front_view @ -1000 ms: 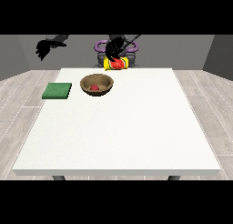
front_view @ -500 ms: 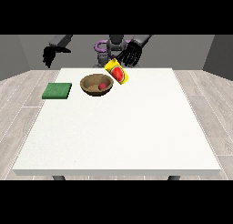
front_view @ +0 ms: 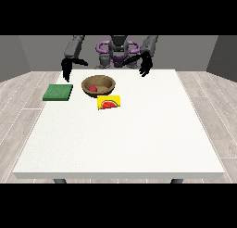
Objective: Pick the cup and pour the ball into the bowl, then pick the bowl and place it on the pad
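Note:
A wooden bowl [front_view: 98,86] sits on the white table [front_view: 120,134] near its far side, with a red ball [front_view: 93,88] inside it. A yellow cup [front_view: 109,103] with a watermelon picture lies on its side just in front of the bowl, with no hand on it. A green pad [front_view: 58,92] lies flat to the left of the bowl. The hand at the view's left [front_view: 66,70] hangs above the far left part of the table, behind the pad, fingers pointing down. The hand at the view's right [front_view: 146,67] hangs right of the bowl and holds nothing.
The robot's body [front_view: 117,51] stands behind the table's far edge. Grey floor surrounds the table on all sides.
The cup has left the hand at the view's right and now lies on the table in front of the bowl. Both hands have dropped lower and moved a little toward the view's right.

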Tool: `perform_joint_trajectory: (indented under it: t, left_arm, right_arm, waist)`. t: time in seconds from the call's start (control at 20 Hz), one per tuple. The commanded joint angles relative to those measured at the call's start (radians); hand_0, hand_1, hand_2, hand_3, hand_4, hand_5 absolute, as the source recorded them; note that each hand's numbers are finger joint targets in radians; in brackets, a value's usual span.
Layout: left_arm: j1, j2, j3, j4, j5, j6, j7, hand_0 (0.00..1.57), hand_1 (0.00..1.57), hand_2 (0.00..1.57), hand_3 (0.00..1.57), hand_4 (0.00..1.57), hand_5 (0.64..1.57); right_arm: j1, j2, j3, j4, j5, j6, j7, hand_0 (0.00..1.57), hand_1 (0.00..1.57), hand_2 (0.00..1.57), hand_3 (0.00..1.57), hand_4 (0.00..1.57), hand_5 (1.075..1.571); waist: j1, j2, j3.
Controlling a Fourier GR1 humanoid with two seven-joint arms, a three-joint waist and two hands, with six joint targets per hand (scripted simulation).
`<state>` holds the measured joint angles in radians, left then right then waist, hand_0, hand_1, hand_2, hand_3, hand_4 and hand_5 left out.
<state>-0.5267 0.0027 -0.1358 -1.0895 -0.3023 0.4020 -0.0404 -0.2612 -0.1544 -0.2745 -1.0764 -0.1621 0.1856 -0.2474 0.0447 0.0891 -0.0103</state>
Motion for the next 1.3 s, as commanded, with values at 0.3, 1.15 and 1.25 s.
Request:
perform_joint_trajectory:
  t: [0.3, 1.15, 1.25]
  left_arm:
    - [0.101, 0.072, 0.114, -0.037, 0.198, -0.214, -0.283, 0.00, 0.00, 0.00, 0.00, 0.00, 1.564]
    - [0.141, 0.161, 0.158, -0.209, 0.238, -0.373, -0.175, 0.00, 0.00, 0.00, 0.00, 0.00, 1.566]
    - [0.162, 0.125, 0.119, -0.222, 0.208, -0.332, -0.164, 0.00, 0.00, 0.00, 0.00, 0.00, 1.566]
  right_arm:
    - [-0.092, 0.111, 0.022, 0.099, 0.037, -0.171, -0.073, 0.00, 0.00, 0.00, 0.00, 0.31, 1.568]
    - [-0.203, 0.086, -0.016, 0.494, 0.011, -0.175, -0.324, 0.00, 0.00, 0.00, 0.00, 0.14, 1.565]
    - [-0.166, 0.074, -0.079, 0.528, -0.050, -0.197, -0.163, 0.00, 0.00, 0.00, 0.00, 0.46, 1.547]
  waist:
    - [0.033, 0.062, 0.0103]
    - [0.092, 0.079, 0.0109]
    - [0.102, 0.069, 0.0109]
